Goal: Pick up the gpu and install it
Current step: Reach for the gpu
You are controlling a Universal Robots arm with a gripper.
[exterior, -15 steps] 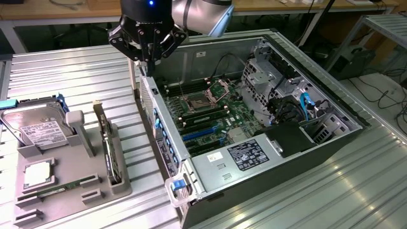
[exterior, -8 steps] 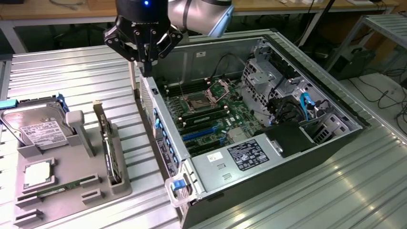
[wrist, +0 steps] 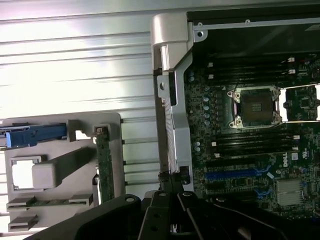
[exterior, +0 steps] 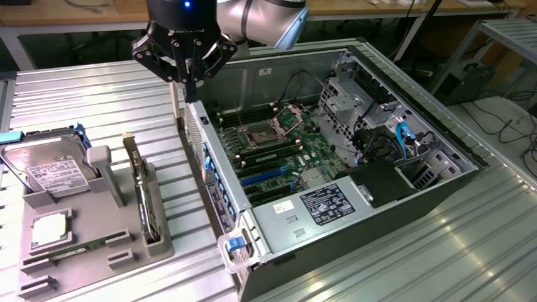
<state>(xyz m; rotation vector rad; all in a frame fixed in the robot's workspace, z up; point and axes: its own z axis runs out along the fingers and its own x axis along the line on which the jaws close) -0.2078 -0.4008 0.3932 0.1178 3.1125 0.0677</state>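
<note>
The gpu (exterior: 146,204) stands on its long edge in a slot of the grey holder (exterior: 92,277) at the exterior view's left; in the wrist view the gpu (wrist: 103,165) shows as a thin dark green strip. My gripper (exterior: 191,94) hangs above the rear wall of the open computer case (exterior: 220,189), up and to the right of the card and apart from it. Its fingers are shut together with nothing between them. In the wrist view my gripper (wrist: 172,192) sits over the case's metal edge (wrist: 175,125).
The holder also carries a silver hard drive (exterior: 50,170), a slim green RAM stick (exterior: 80,246) and a square chip (exterior: 49,228). Inside the case lie the motherboard (exterior: 277,154) with its open CPU socket (wrist: 255,106) and blue slots (exterior: 268,176). The bench is ribbed metal (exterior: 84,100).
</note>
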